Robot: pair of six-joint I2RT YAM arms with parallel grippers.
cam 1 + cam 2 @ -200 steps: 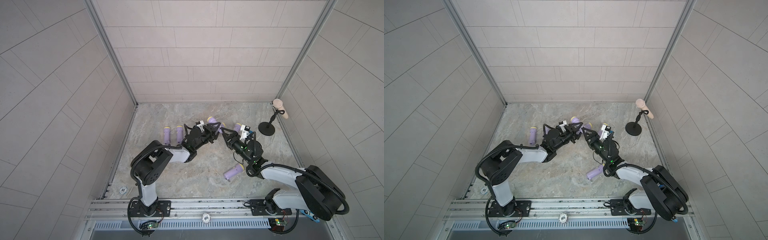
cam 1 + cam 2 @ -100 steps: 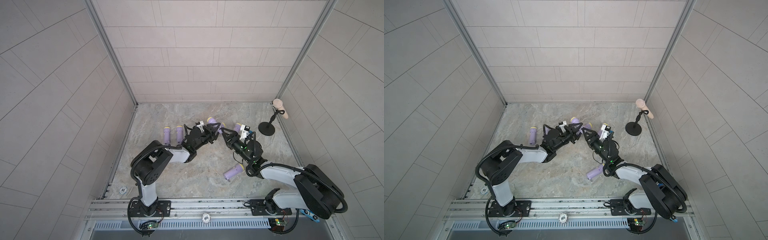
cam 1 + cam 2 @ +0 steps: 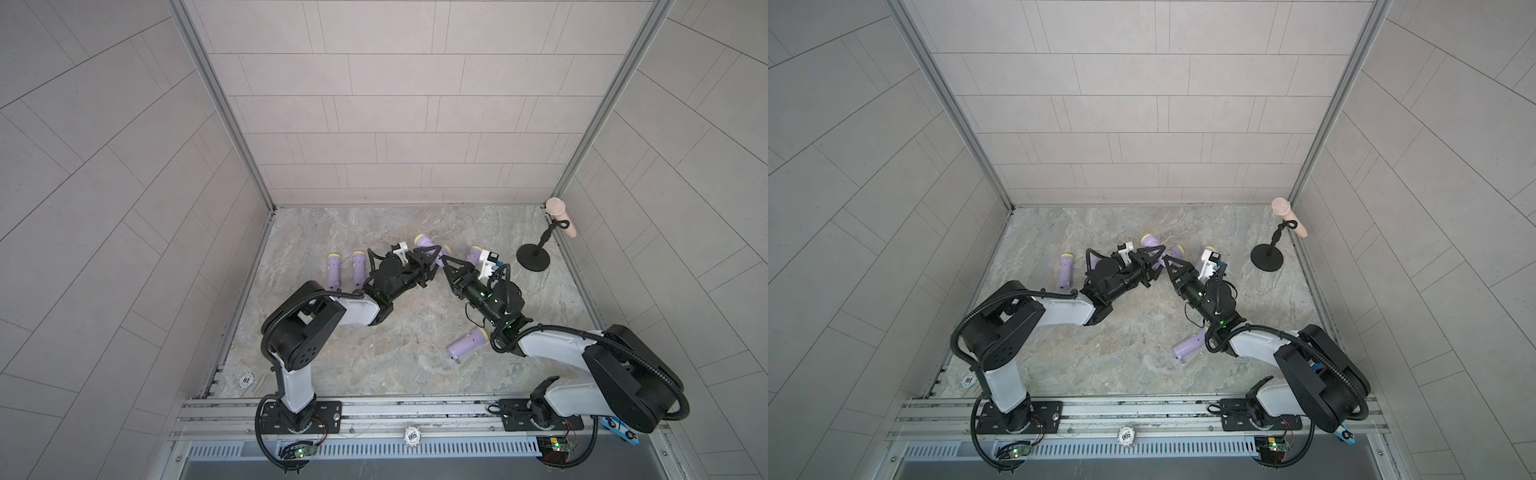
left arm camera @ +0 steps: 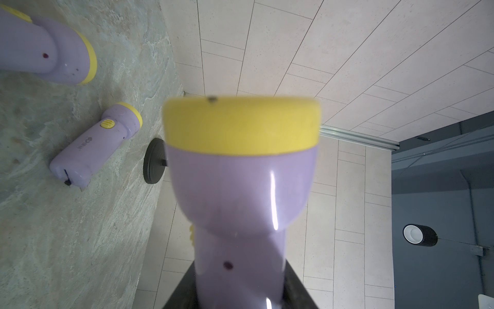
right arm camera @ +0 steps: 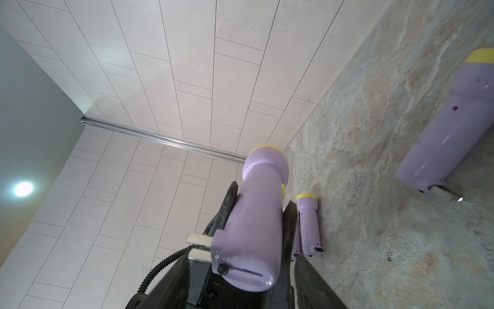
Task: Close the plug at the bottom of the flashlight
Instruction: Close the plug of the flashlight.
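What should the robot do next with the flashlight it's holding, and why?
Probably press the right gripper against the prongs to fold them in. The left gripper grips the flashlight with its bottom toward the right gripper, and the two prongs stick out, so the bottom isn't closed yet.

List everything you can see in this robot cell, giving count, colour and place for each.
held flashlight: one, lilac with a yellow head, raised between the grippers, plug prongs sticking out at its base.
loose flashlights: five, lilac and yellow, lying on the table; two of them side by side near the left arm.
stand: one, black, far right corner, carrying a beige cylinder.
discs: two, white, numbered, near the front rail.
table: one, grey marbled.
left gripper: black, shut on the held flashlight.
right gripper: black, open around its base.
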